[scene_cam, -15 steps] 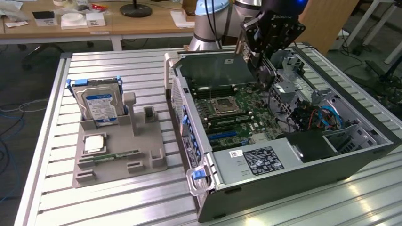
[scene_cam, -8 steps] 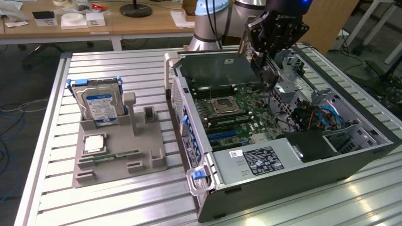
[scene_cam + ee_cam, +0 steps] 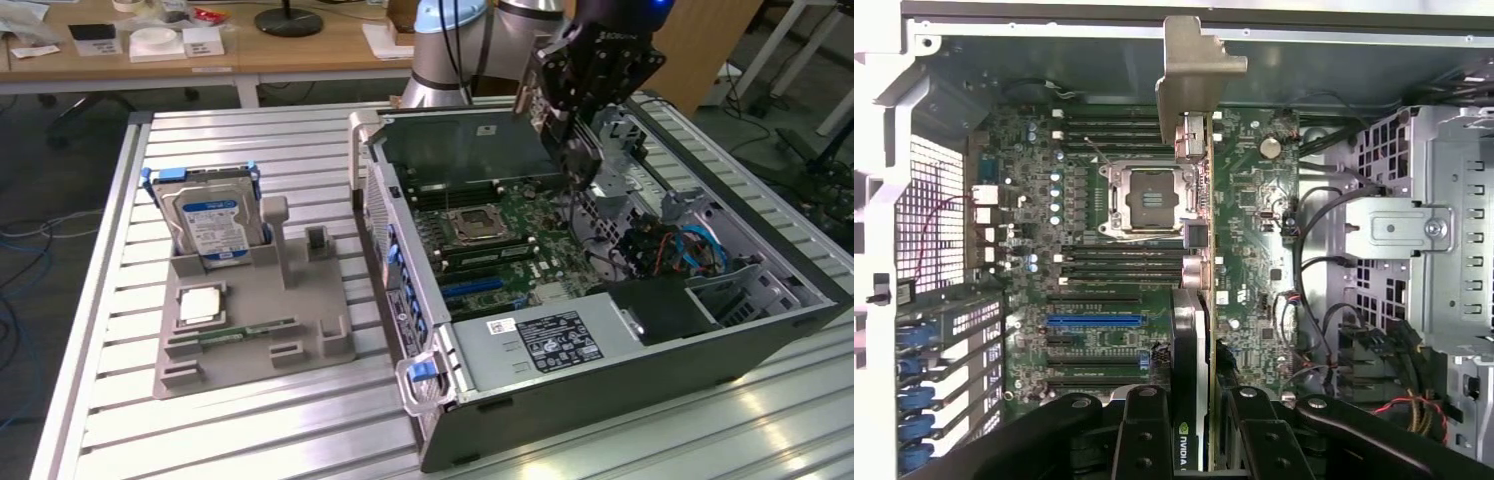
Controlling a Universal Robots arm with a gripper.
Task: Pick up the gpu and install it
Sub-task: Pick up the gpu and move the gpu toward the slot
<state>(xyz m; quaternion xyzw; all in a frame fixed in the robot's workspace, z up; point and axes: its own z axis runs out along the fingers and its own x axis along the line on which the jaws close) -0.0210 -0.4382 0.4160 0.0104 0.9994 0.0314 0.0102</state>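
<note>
While the gripper [image 3: 1199, 425] clamps the gpu [image 3: 1192, 330] edge-on above the motherboard [image 3: 1254, 200] inside the open case [image 3: 641, 370], the risks read so: the pale bracket [image 3: 1189, 60] appears close to the case wall and could snag there; any tilt in the grasp would likely miss the blue slot [image 3: 1094, 322] and scrape components; cables [image 3: 1304, 300] and drive cage [image 3: 1424, 230] crowd one flank; hard drive [image 3: 207, 220] stands in its grey holder [image 3: 267, 350], well apart at the exterior view's left.

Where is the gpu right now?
In the wrist view the gpu sits in the gripper, edge-on above the motherboard of the open case, near the socket.
</note>
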